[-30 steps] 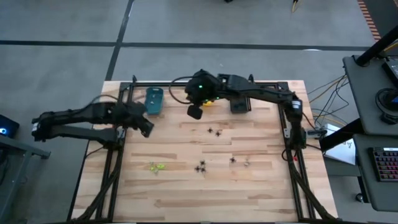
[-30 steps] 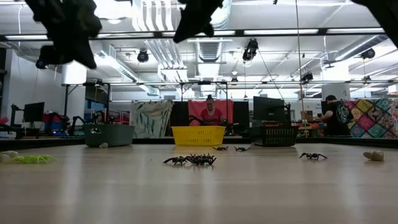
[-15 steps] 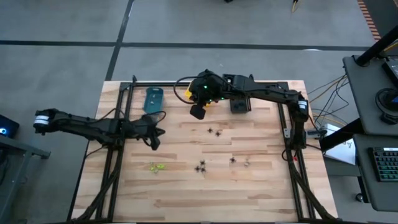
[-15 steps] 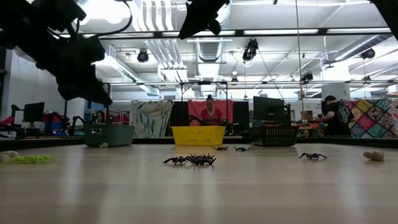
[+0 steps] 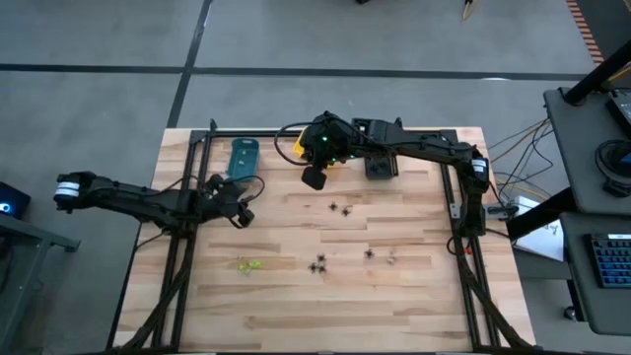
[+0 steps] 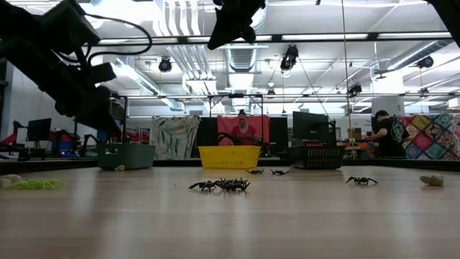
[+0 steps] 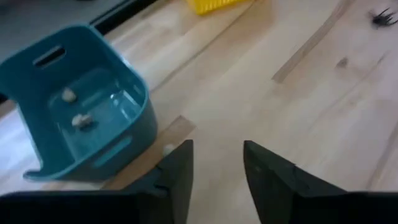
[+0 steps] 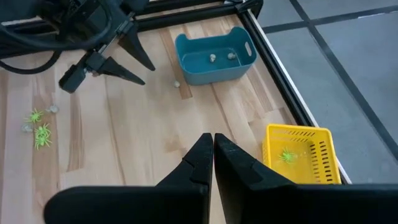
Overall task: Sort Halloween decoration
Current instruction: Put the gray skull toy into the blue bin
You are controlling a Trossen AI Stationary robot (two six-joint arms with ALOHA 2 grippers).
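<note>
L arm reaches in low from the table's left edge. Left gripper [image 5: 240, 216] sits just above the wood, in front of the teal bin [image 5: 244, 159], fingers [image 7: 180, 177] apart w/ nothing between them. Teal bin holds two pale bits [image 7: 79, 121]; one more pale bit [image 8: 176, 83] lies on the wood just outside it, beside a small wooden strip.

Green spiders [image 5: 248, 264] on the table's left part, nearer the front edge than the L gripper; right wrist cam shows two of them [image 8: 38, 132] w/ a couple of pale bits next to them. Black spider cluster [image 5: 317, 265] mid-table near the front, reads as a tangle in low view [image 6: 219, 185]. Another black pair [image 5: 338, 208] sits closer to the bins, one more black spider [image 5: 369, 253] right of the cluster, pale trinket [image 5: 391, 259] just beside it.

Right gripper [image 5: 313, 177] hangs high above the table at the back, near the yellow basket [image 8: 301, 154], fingers [image 8: 200, 163] together, holding nothing. Yellow basket has one green spider [image 8: 285, 155] inside. Black bin [image 5: 380, 165] sits right of it, partly under the R arm.

People visible in the room behind, far off.
</note>
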